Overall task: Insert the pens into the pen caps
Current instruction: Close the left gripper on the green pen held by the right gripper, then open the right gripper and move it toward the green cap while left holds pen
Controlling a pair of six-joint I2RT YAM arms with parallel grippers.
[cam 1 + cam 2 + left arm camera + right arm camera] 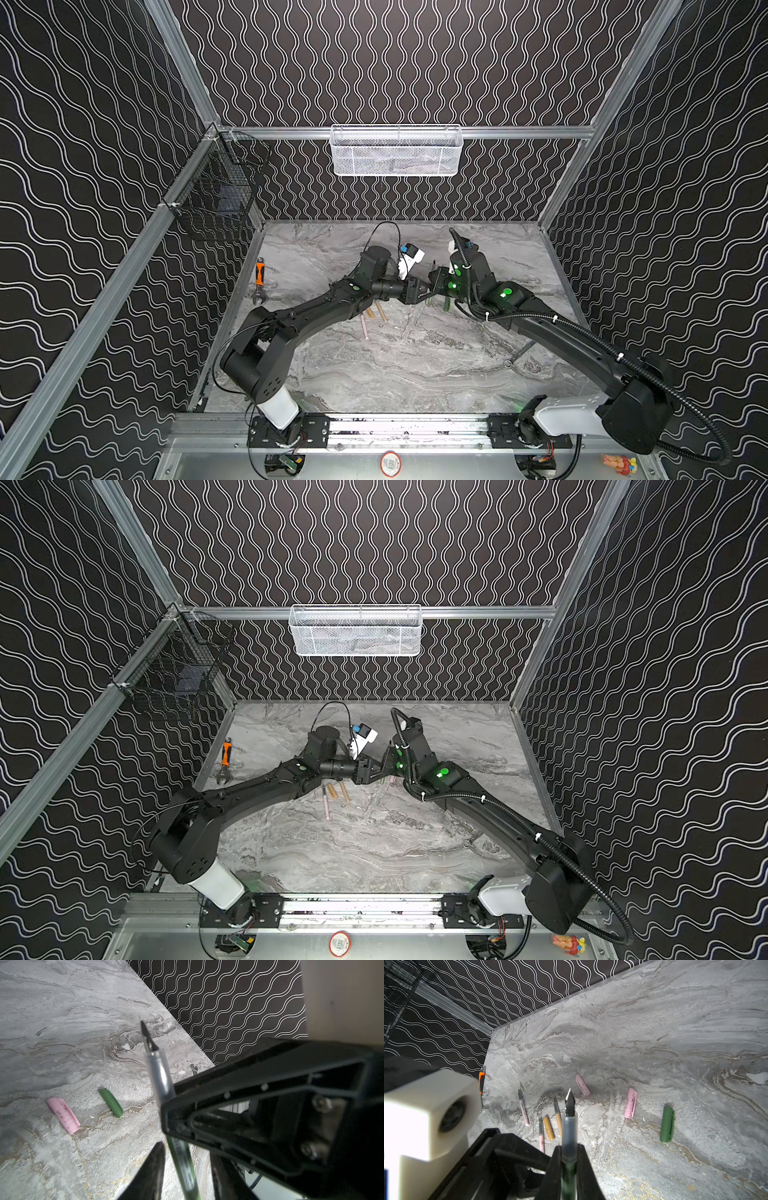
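My right gripper [569, 1147] is shut on the dark green pen [569, 1126], which it holds above the table with the dark nib up. My left gripper [187, 1153] stands open around the same pen's [160, 1076] green barrel, with a gap on each side. In both top views the two grippers [419, 291] [434, 282] meet mid-table. On the marble lie a green cap [667, 1124], two pink caps [582, 1084] [630, 1103], a gold cap [548, 1128], a gold pen [558, 1115] and two pink pens [523, 1108] [541, 1136].
An orange-handled wrench [259, 280] lies near the left wall. A white mesh basket [395, 151] hangs on the back rail and a black wire basket [220, 195] on the left rail. A thin metal tool [519, 353] lies under the right arm.
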